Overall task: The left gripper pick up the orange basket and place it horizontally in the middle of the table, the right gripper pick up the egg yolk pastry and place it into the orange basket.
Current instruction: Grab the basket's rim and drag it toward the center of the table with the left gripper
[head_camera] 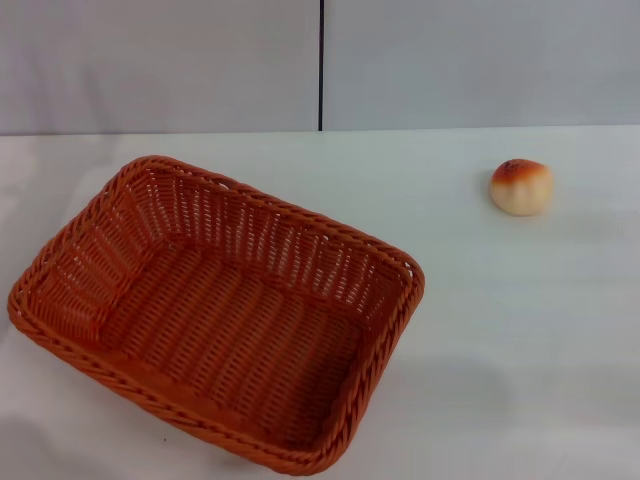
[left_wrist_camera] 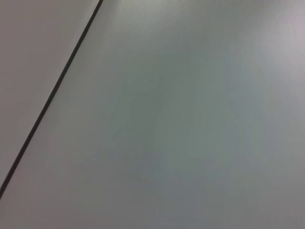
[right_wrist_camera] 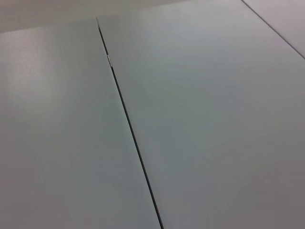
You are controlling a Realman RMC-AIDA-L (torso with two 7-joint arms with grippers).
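Observation:
The orange basket [head_camera: 215, 310] lies on the white table [head_camera: 500, 330] at the near left, turned at a slant, with nothing inside it. The egg yolk pastry [head_camera: 521, 186] rests on the table at the far right, well apart from the basket. Neither gripper shows in the head view. Both wrist views hold only plain grey panels with a dark seam, and no fingers appear in them.
A grey wall with a dark vertical seam [head_camera: 321, 65] stands behind the table's far edge. Bare white tabletop stretches between the basket and the pastry and along the right front.

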